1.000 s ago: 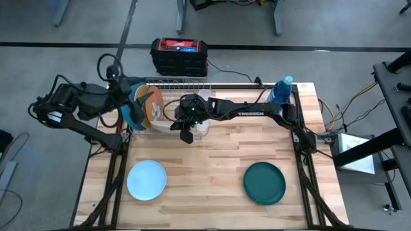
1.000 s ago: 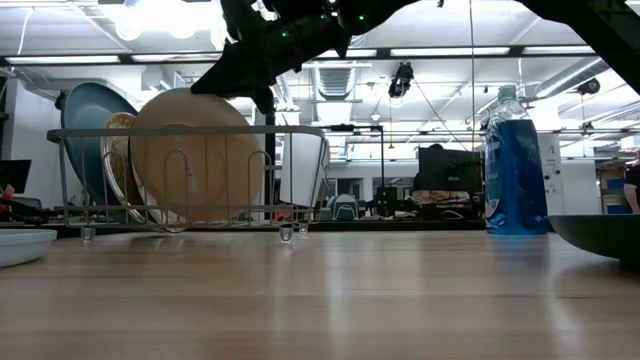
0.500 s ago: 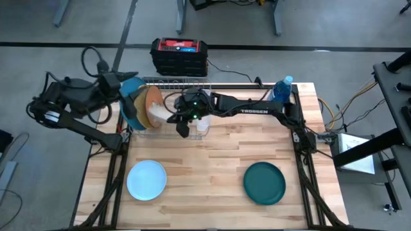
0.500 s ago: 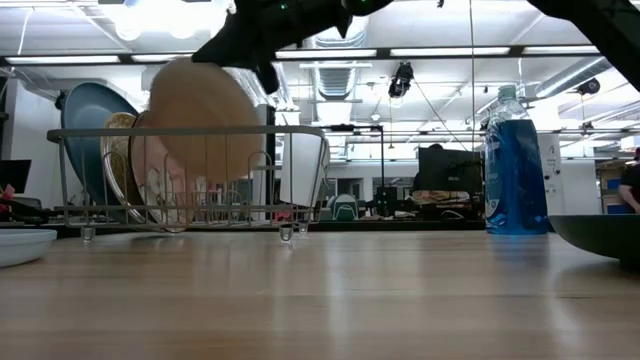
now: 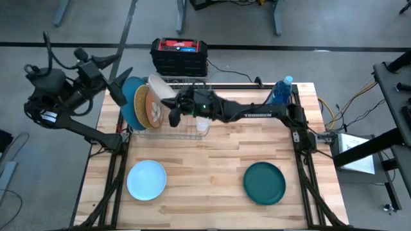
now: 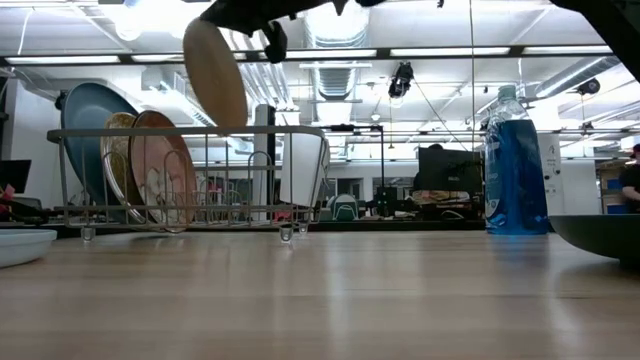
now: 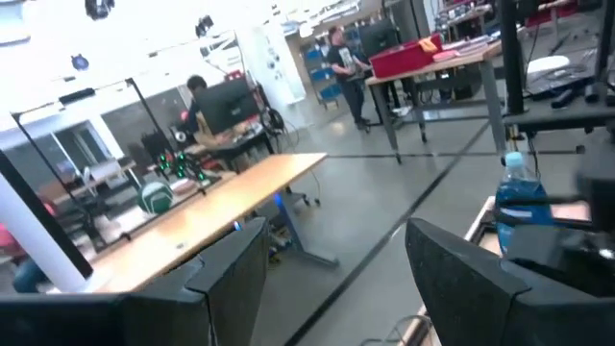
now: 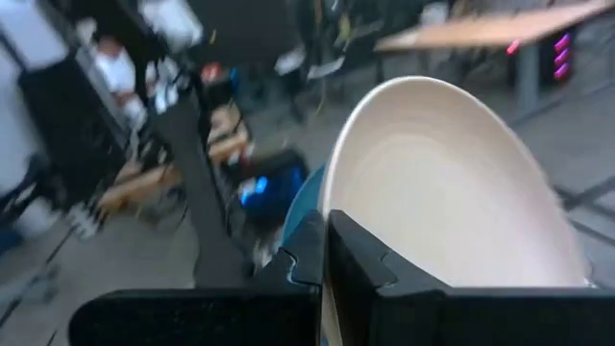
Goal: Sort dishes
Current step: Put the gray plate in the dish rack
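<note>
My right gripper (image 5: pixel 172 108) is shut on the beige-grey plate (image 5: pixel 157 86), held above the wire dish rack (image 6: pixel 190 170) at the table's far left. The large mid-blue plate (image 5: pixel 131 102) and the gold speckled plate (image 5: pixel 151 110) stand on edge in the rack. The small pale blue plate (image 5: pixel 146 179) lies flat at the near left and the dark teal-green plate (image 5: pixel 264 183) at the near right. My left gripper (image 5: pixel 121 90) is open and empty beyond the table's left edge, next to the rack. My right gripper pinches the beige-grey plate's rim (image 8: pixel 329 207) between its two fingers (image 8: pixel 351 255). The arm reaches in from the table's right. The plate (image 6: pixel 215 75) is lifted clear above the rack, on edge and tilted, hanging down from the gripper (image 6: pixel 270 40).
A white holder sits at the rack's right end. A blue bottle (image 5: pixel 282 90) stands at the far right corner. A black and red box (image 5: pixel 178 54) sits on the floor behind the table. The middle of the wooden table (image 5: pixel 205 167) is bare.
My right gripper has gone up and toward the far edge with the beige-grey plate, lifting it out of the rack and turning it more edge-on. My left gripper has drawn back from the rack toward the left, past the table's edge.
</note>
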`<control>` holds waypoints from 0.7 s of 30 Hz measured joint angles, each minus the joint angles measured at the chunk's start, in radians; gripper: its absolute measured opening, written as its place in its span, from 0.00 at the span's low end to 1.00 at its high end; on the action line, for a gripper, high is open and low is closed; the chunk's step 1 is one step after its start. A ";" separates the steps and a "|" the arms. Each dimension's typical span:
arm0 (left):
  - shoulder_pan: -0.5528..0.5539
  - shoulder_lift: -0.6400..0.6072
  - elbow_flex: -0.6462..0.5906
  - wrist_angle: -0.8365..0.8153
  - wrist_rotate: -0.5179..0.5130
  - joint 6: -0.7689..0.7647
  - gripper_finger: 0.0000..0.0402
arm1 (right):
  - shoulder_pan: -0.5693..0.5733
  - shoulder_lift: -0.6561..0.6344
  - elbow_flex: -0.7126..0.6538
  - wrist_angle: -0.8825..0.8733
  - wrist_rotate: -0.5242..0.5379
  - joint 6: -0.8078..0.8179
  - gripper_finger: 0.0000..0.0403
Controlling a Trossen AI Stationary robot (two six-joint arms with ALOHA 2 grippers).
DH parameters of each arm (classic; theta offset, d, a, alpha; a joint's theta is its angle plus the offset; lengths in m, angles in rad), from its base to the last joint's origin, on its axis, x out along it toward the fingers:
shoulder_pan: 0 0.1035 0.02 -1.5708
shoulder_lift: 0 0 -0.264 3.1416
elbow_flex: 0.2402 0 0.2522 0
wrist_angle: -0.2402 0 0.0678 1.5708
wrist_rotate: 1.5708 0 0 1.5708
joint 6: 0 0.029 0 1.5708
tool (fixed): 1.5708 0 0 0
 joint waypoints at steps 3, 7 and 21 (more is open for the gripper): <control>0.000 -0.010 0.000 0.015 0.000 0.019 0.59 | 0.022 0.008 -0.073 0.188 0.090 0.008 0.00; 0.000 -0.020 0.000 0.014 0.002 0.024 0.59 | 0.034 0.031 -0.182 0.486 0.190 0.074 0.00; 0.000 -0.023 0.000 0.018 0.005 0.077 0.59 | 0.035 0.310 -0.174 1.070 0.281 0.284 0.00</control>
